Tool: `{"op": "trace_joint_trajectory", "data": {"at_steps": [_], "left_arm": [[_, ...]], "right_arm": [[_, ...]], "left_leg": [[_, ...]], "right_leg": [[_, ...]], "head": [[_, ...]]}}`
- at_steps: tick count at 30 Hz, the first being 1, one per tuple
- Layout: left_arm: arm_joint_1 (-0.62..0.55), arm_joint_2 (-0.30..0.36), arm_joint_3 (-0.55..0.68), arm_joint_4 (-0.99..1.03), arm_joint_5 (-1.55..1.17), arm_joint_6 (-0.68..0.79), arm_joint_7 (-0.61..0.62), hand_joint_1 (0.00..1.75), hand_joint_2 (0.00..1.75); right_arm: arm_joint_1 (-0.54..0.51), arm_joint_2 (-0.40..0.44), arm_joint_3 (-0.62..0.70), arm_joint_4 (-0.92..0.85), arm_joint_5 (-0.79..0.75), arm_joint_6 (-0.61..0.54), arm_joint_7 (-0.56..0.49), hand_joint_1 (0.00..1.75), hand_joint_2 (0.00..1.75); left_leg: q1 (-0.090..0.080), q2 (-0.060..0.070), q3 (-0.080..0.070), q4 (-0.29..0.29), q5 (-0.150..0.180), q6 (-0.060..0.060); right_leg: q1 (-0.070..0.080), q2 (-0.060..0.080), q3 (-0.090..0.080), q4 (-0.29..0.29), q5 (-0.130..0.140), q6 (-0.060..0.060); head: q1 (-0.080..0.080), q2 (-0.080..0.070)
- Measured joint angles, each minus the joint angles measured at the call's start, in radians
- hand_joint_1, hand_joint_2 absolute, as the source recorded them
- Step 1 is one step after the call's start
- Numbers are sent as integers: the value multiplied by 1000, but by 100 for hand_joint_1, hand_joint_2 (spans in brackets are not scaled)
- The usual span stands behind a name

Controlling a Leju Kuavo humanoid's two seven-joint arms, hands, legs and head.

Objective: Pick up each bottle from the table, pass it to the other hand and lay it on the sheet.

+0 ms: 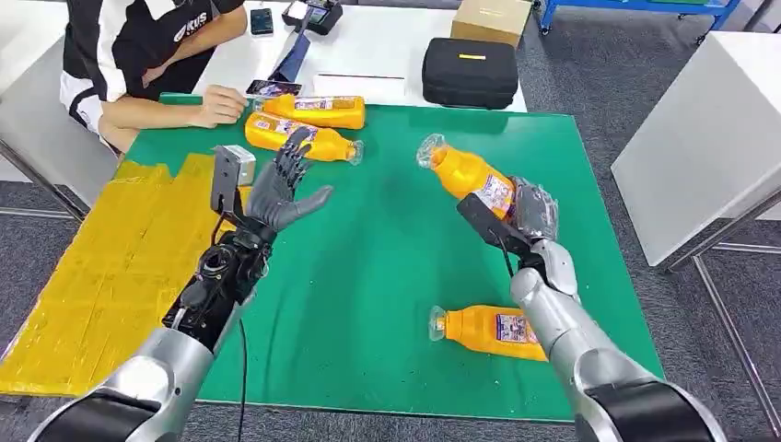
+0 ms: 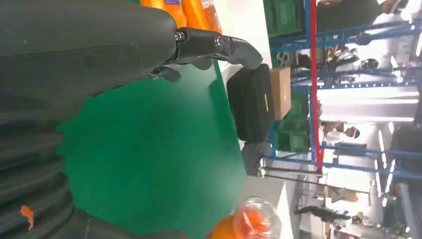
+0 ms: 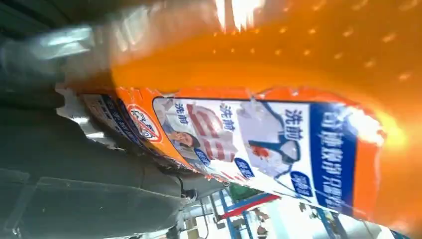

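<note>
**Bottle raised in right hand, left hand open to receive**

Green matting (image 1: 387,276) covers the work table, with a yellow sheet (image 1: 101,276) laid along the robot's left side and a person (image 1: 138,55) seated at the far left corner.

The held bottle (image 1: 470,175), orange with a clear cap, is lifted off the mat and tilted, cap end pointing up and toward the table's middle. The right hand (image 1: 525,216) grasps it around the lower body, fingers wrapped over the label. That hold leaves the neck and upper body free, which I judge suits a handover. The left hand (image 1: 285,189) is raised opposite, fingers spread and holding nothing, palm turned toward the bottle; the two remain well apart. The transfer has not yet been made.

One near bottle (image 1: 488,331) lies on its side on the mat just beside the right forearm. Two far bottles (image 1: 308,124) lie side by side near the far edge, close to the person's hand (image 1: 219,106), which rests on the mat beside them. No bottle lies on the sheet.

In the right wrist view the label (image 3: 259,144) shows Chinese characters in white on blue panels, a small prohibition symbol and printed figures; the brand cannot be made out. White lettering on the person's dark shirt is partly readable only. A black case (image 1: 470,72) and cardboard box (image 1: 491,18) stand beyond the mat.
</note>
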Motion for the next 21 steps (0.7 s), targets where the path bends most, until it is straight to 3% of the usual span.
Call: {"op": "trace_joint_trajectory", "data": {"at_steps": [6,21], "left_arm": [[4,-15,-64,0,-44,-11,-31,0,175],[4,-53,-145,0,-72,-8,-46,0,175]], "right_arm": [[31,54,-91,-13,-130,-5,-188,175,175],[41,145,-140,-9,-173,44,-219,175,175]], "left_leg": [[0,0,0,0,0,0],[0,0,-1,0,0,0]], "right_leg": [[0,0,0,0,0,0],[0,0,-1,0,0,0]], "head": [[0,0],[0,0]]}}
